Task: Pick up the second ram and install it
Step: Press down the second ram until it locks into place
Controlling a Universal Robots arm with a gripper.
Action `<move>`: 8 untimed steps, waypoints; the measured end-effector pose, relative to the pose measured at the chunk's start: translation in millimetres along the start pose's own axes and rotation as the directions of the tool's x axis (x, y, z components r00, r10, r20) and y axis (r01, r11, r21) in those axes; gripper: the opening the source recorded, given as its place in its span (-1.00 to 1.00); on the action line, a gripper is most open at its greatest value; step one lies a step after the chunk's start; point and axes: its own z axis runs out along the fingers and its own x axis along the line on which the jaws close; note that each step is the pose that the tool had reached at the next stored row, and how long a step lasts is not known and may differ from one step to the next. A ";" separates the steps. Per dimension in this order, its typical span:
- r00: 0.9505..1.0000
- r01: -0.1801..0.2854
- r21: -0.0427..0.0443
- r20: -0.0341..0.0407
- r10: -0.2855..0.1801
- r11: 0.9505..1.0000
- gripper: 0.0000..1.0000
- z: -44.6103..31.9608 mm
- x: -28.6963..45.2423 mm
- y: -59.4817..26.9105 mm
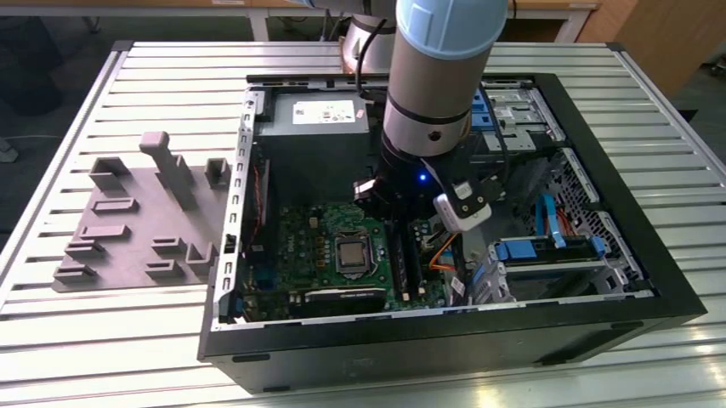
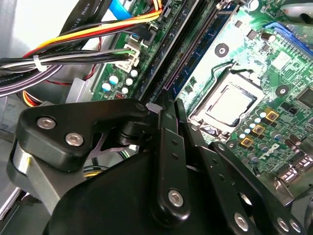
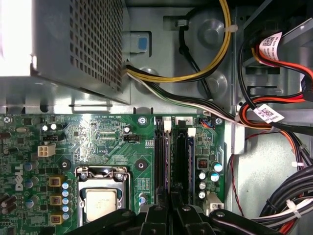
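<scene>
A grey moulded parts tray lies at 9 o'clock of the open black computer case. The gripper, narrow matte-black jaws, presses the second ram edge-on in the motherboard slots.

Open computer case beside grey fixture tray.

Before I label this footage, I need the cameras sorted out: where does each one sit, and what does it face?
Exterior view: off the arm, high up, looking down into the open computer case; the arm reaches inside.
First wrist view: on the arm, facing the motherboard and memory slots; the pincer at the edge.
Second wrist view: on the arm, close behind the pincer, facing along the slots.
Both wrist views share the processor socket.
</scene>
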 end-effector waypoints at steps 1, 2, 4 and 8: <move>1.000 0.000 0.000 0.000 0.000 1.000 -0.73 0.0 0.0 -0.2; 1.000 0.000 0.000 0.000 0.000 1.000 -0.73 0.0 0.0 -0.3; 1.000 0.000 0.000 -0.001 0.000 1.000 -0.73 -0.1 -0.1 -0.4; 1.000 0.000 0.000 -0.008 0.000 1.000 -0.73 -0.1 -1.0 -0.4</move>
